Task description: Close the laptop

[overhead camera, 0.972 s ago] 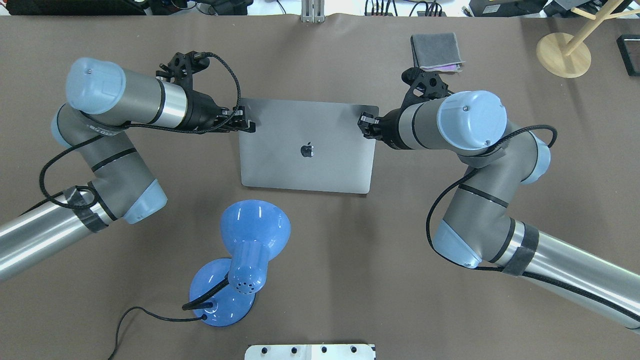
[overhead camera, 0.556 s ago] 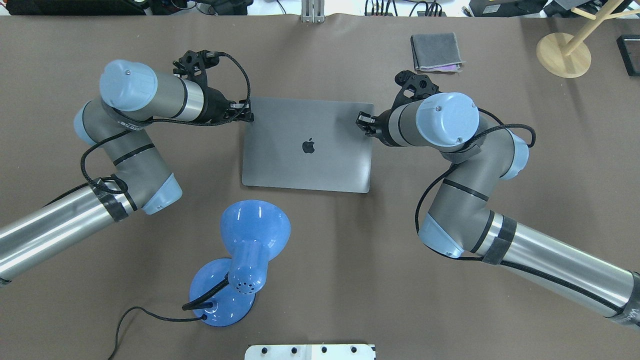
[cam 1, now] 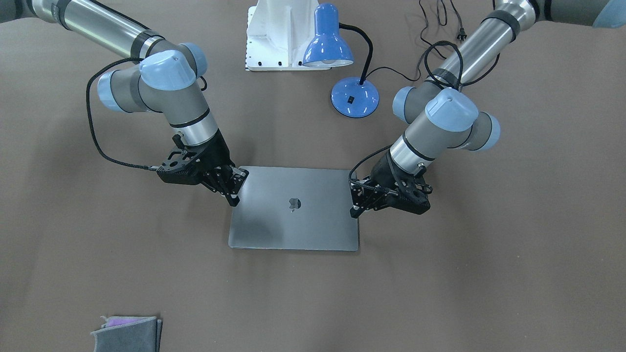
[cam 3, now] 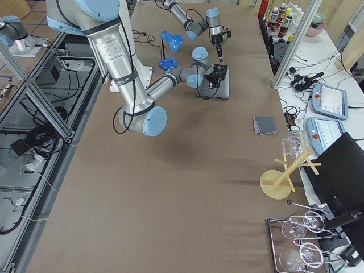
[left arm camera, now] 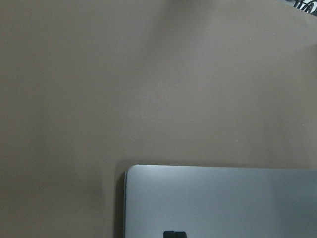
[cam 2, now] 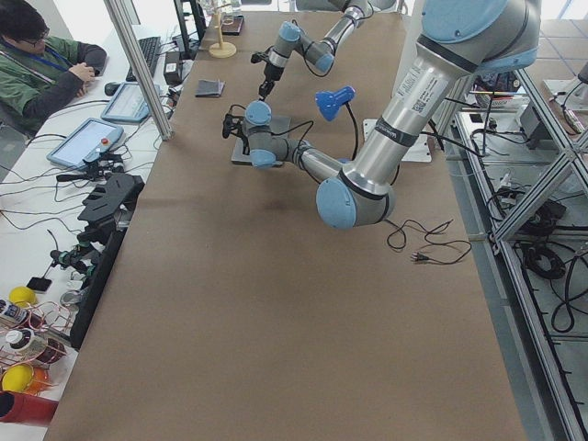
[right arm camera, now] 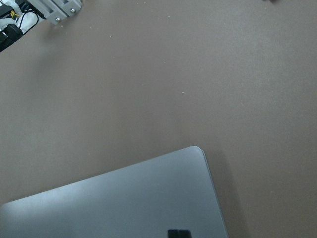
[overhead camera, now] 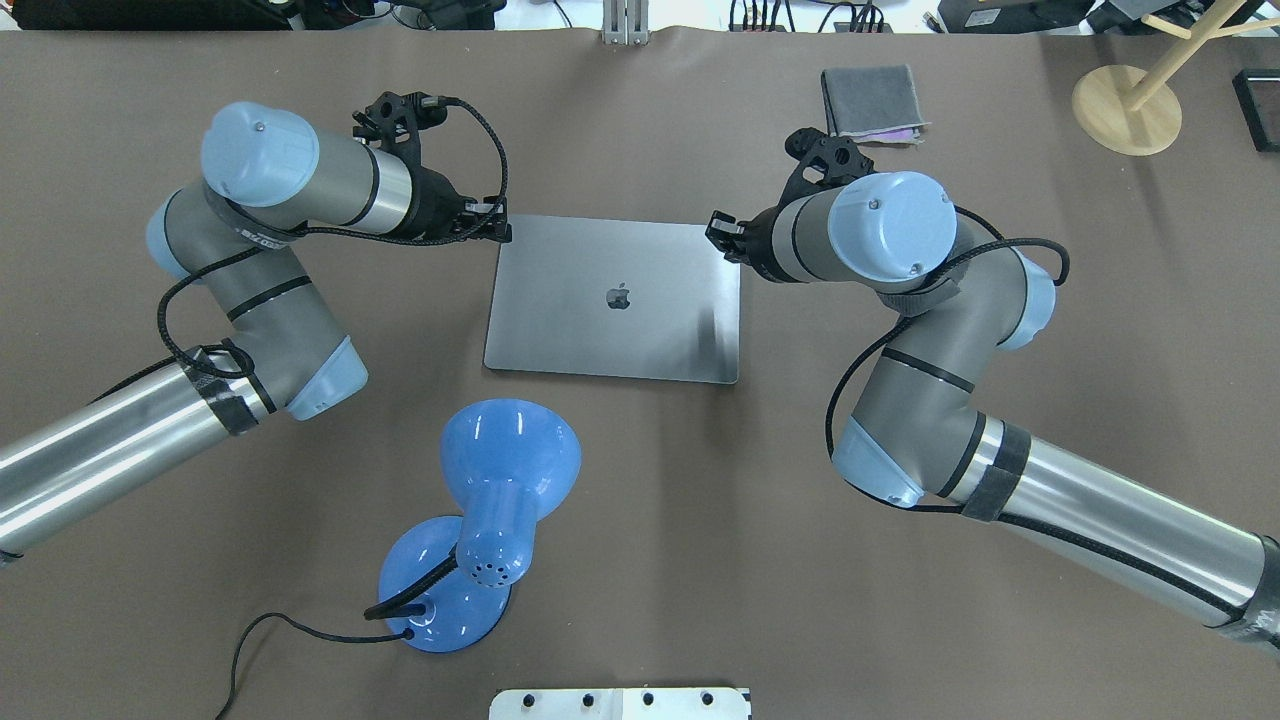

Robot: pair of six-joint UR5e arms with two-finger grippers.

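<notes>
The laptop (overhead camera: pixel 615 335) lies shut and flat on the brown table, its grey lid with the dark apple logo facing up; it also shows in the front view (cam 1: pixel 293 225). My left gripper (overhead camera: pixel 497 229) is shut and rests at the lid's far left corner; in the front view it (cam 1: pixel 356 201) is on the right. My right gripper (overhead camera: pixel 722 236) is shut at the far right corner, on the left in the front view (cam 1: pixel 234 191). Each wrist view shows a lid corner (left arm camera: pixel 223 198) (right arm camera: pixel 124 203) with dark fingertips (left arm camera: pixel 174 234) (right arm camera: pixel 178 233) on it.
A blue desk lamp (overhead camera: pixel 500 470) with a black cord stands near the robot's side of the laptop. A folded grey cloth (overhead camera: pixel 872 102) lies far right, a wooden stand (overhead camera: pixel 1127 108) farther right. A white base plate (overhead camera: pixel 620 703) sits at the near edge.
The lid has dropped from slightly raised to flat on the base. Both grippers went down with its far corners, and both arms' elbows swung inward.
</notes>
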